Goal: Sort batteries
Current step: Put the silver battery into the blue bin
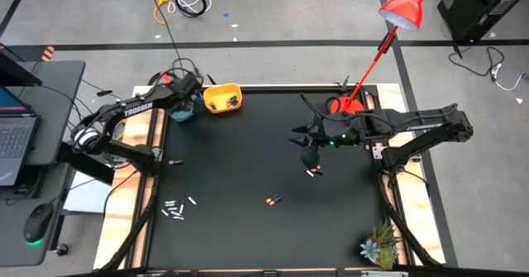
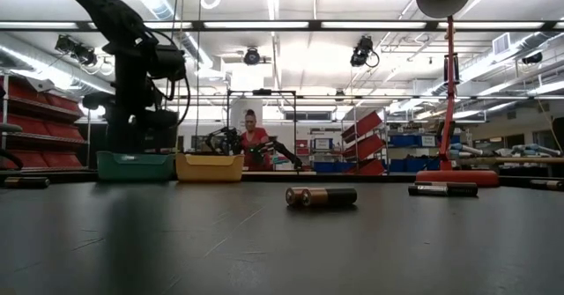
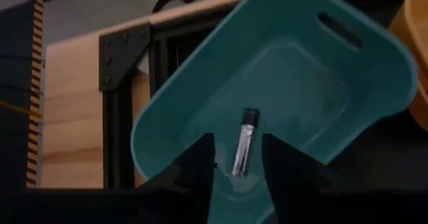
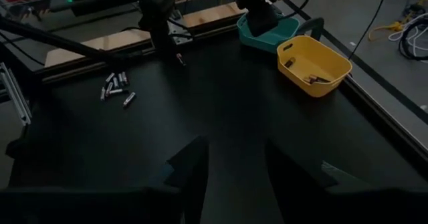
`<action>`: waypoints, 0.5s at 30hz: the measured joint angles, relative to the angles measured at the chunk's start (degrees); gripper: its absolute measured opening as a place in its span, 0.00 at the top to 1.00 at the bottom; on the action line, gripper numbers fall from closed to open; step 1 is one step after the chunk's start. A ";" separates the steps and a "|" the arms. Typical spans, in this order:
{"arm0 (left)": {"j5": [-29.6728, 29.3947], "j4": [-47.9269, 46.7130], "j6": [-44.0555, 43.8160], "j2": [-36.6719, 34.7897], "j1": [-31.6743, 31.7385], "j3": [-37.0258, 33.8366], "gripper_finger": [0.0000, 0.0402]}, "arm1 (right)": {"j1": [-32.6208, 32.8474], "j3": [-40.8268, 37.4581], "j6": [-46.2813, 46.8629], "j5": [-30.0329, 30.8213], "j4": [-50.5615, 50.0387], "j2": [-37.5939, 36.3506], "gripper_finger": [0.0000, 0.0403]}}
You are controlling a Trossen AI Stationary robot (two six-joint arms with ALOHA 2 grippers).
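A whitish-silver battery sits right between the left gripper's two dark fingers, over the teal bowl at the far left corner of the table; its long axis runs straight out along the fingers, and there looks to be a sliver of gap on either side, so I'd say the jaws are partly parted and letting it go, though I can't tell for sure whether it is touching the bowl's floor or a finger. The next yellow bowl stands just beside the teal one and already holds a couple of dark cells. From there the rest lie out on the black mat: a cluster of pale batteries toward the near left, one dark cell by the left edge, a dark copper-ended pair lying touching each other near the middle, and two close together just below the right gripper. That last is the relation that matters, to my eye: the right gripper hangs above the mat with its fingers apart and nothing between them, and those batteries are near it, on the side toward the front edge, lying roughly crosswise to the arm's reach, so the right arm is far the nearer for them, while the pale cluster is plainly the left arm's side
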 joint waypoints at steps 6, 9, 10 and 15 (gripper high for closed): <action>7.02 -1.24 0.15 -1.75 -3.04 0.02 0.62 | -0.95 0.02 -1.20 -0.02 -0.02 0.00 0.61; 12.18 -2.76 2.31 -3.78 -7.56 0.02 0.62 | -1.78 0.02 -1.58 -0.04 -0.04 0.00 0.61; 13.57 -3.73 2.77 -4.67 -9.67 0.02 0.62 | -2.04 0.02 -1.64 -0.07 -0.07 0.00 0.61; 19.32 -9.62 1.21 -9.28 -24.68 0.07 0.62 | -3.02 0.02 -4.03 -0.49 -0.27 0.00 0.61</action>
